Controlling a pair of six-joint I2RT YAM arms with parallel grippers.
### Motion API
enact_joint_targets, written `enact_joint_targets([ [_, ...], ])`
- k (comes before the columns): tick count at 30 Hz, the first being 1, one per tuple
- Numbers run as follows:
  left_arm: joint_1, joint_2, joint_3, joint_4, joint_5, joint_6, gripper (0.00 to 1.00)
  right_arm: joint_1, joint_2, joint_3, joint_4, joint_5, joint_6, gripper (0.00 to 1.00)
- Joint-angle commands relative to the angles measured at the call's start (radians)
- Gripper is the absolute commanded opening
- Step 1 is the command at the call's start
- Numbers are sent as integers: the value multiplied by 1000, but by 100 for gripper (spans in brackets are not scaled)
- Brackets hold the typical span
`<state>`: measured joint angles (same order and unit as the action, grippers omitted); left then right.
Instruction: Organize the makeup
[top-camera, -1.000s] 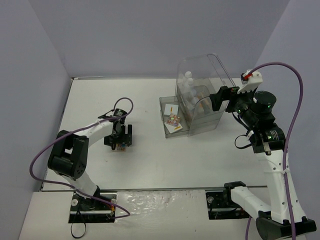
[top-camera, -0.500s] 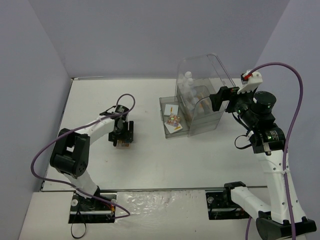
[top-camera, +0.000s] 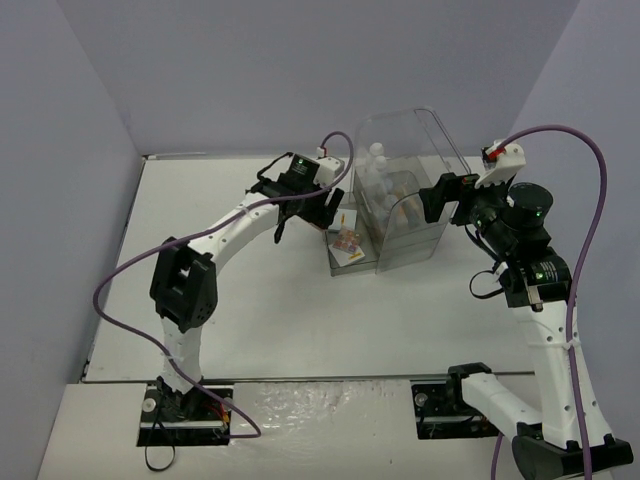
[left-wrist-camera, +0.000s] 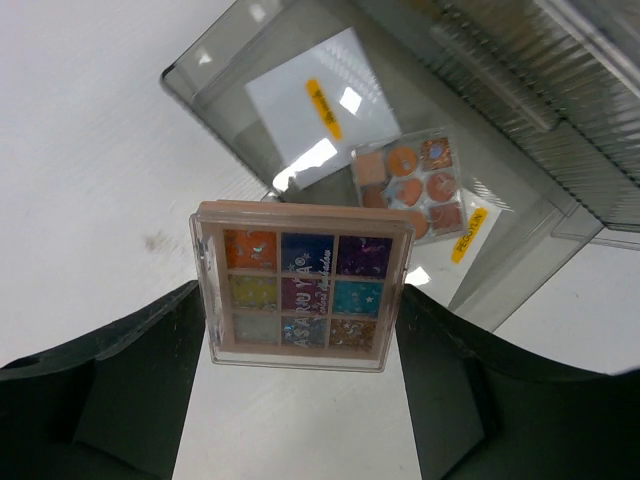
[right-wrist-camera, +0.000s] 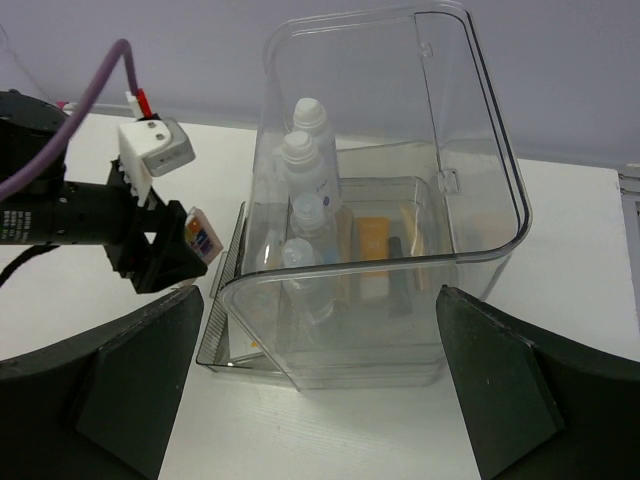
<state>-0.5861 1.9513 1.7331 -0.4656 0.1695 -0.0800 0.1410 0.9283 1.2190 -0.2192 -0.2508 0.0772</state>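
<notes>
Squarely in left gripper (left-wrist-camera: 300, 335): glossy nine-pan palette (left-wrist-camera: 302, 287) (clear lid).

Multicolour glittery palette (left-wrist-camera: 301, 287), peach-pink frame

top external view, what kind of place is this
Likely a robot lab test cell: plain lilac walls box in a white table, two robot arms are bolted at its near edge, and a clear plastic drawer case holds small cosmetics.

Big clear plastic case (right-wrist-camera: 480, 180) on the white table (top-camera: 300, 320), curved lid flipped up, bottom drawer (left-wrist-camera: 215, 75) pulled out twd the left. Plain lilac walls (top-camera: 250, 70) behind.
</notes>
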Motion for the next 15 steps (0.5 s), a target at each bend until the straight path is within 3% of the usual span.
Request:
enact_joint_targets([
  [1, -2, 52, 113, 98, 136, 171, 53, 11, -6, 7, 61, -11, 3, 100],
  [11, -17, 132, 160, 236, 273, 314, 56, 11, 0, 14, 57, -4, -8, 100],
  [15, -17, 162, 181, 236, 288, 332, 67, 11, -3, 14, 55, 2, -10, 100],
])
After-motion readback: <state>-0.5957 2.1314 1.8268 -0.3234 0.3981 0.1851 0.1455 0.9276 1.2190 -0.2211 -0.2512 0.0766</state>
